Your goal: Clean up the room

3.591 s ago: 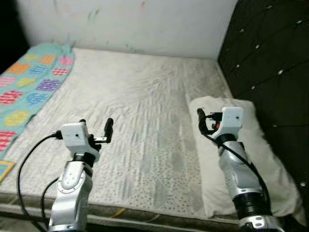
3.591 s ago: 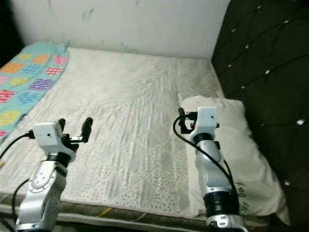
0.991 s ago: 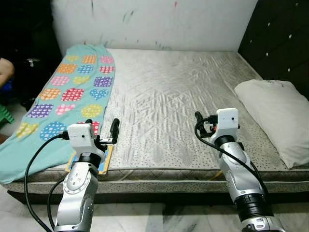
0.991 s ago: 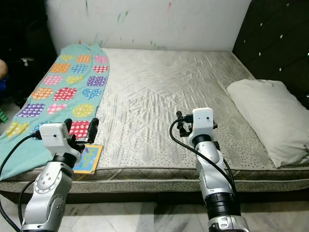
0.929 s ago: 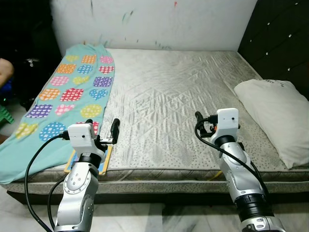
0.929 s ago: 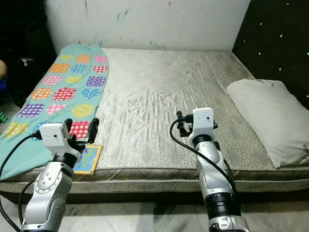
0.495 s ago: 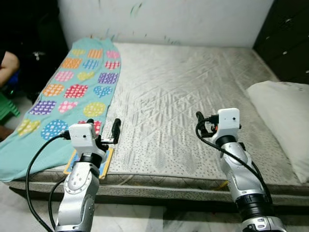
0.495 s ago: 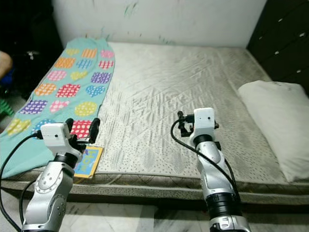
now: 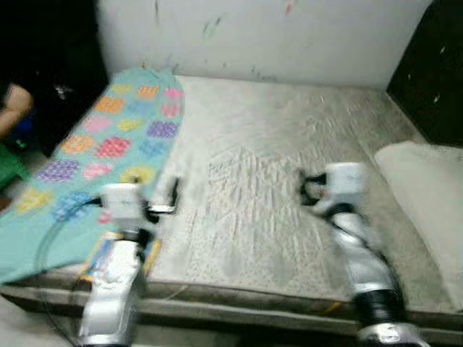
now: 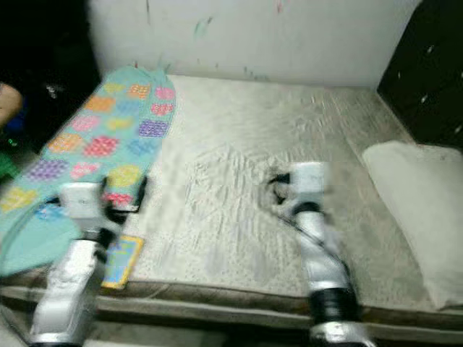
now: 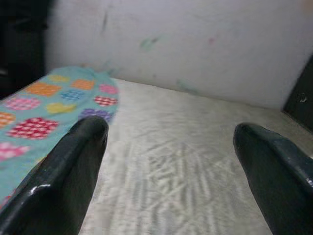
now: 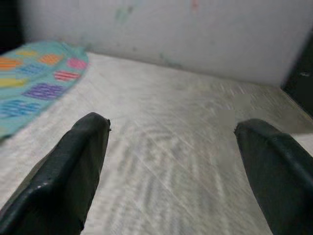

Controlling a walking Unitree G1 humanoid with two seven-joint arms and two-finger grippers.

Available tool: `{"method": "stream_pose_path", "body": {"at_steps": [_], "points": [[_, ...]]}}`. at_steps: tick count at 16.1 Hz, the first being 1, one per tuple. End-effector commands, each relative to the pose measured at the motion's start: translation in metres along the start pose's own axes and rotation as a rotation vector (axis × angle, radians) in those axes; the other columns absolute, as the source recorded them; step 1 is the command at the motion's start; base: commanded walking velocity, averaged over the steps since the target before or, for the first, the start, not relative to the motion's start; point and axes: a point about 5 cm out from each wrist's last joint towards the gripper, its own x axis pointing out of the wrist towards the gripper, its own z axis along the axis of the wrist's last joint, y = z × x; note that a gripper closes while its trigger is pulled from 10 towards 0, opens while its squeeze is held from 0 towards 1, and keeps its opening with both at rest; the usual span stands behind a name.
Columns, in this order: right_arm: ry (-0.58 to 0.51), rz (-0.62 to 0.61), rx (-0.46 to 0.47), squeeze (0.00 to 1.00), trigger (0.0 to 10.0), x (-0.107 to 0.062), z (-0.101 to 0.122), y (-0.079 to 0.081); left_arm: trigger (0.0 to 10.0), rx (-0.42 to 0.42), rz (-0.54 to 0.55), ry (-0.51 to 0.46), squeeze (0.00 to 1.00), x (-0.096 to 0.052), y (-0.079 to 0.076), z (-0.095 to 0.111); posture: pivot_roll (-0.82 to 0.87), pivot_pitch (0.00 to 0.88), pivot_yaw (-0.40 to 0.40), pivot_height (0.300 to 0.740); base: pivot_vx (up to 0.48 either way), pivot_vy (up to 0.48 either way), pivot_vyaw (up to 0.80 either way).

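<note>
- Turquoise blanket with a patchwork of coloured hearts and squares (image 9: 108, 137): lay along the left side of the bed, from the upper left of the head frames toward the lower left. Its long axis ran from the wall end down to the near edge, where the cloth spilled over the side.
- Small, flat, brightly printed book or card (image 10: 121, 261): lay at the bed's near left corner, just beside the blanket's lower end; detail blurred.
- Grey quilted mattress (image 9: 268, 159): took up the centre of the frame, its surface creased.
- White pillow (image 10: 416, 210): lay at the right edge of the frame, its long axis running front to back, just beside the dark tufted headboard (image 9: 427, 79).
- Left gripper (image 11: 171, 166): held above the near left part of the bed, fingers spread wide apart, nothing between them.
- Right gripper (image 12: 173, 166): held above the mattress centre, fingers likewise spread and empty.
- White wall with paint marks (image 10: 253, 36): ran along the top of the frame.
- Person's arm (image 9: 14, 105): at the far left edge, in the dark area beside the bed.
- Step in hand, as judged: approaching the bed; head views blurred. It would go best to settle facing the blanket squarely, then take an edge or corner low, rather than the flat middle, so the cloth gathers cleanly.
</note>
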Motion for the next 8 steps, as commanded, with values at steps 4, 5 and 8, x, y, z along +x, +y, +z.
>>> {"method": "stream_pose_path", "body": {"at_steps": [4,5,8], "points": [[-0.001,-0.035,-0.010,0.00,10.0,-0.003,-0.001,-0.013,10.0,-0.014,-0.025,0.000,0.00,0.002,-0.008,0.001,-0.03,0.000,-0.018,0.740,0.217,0.000,0.00],[-0.002,-0.034,-0.003,0.00,10.0,-0.003,-0.001,-0.013,10.0,-0.015,-0.006,0.024,0.00,0.001,-0.006,-0.003,-0.03,0.000,-0.018,0.740,0.000,0.000,0.00],[-0.004,-0.012,0.024,0.00,10.0,-0.007,-0.002,-0.007,10.0,-0.029,0.047,0.069,0.00,-0.002,0.001,-0.012,-0.02,0.000,-0.015,0.740,0.000,0.000,0.00]]}}
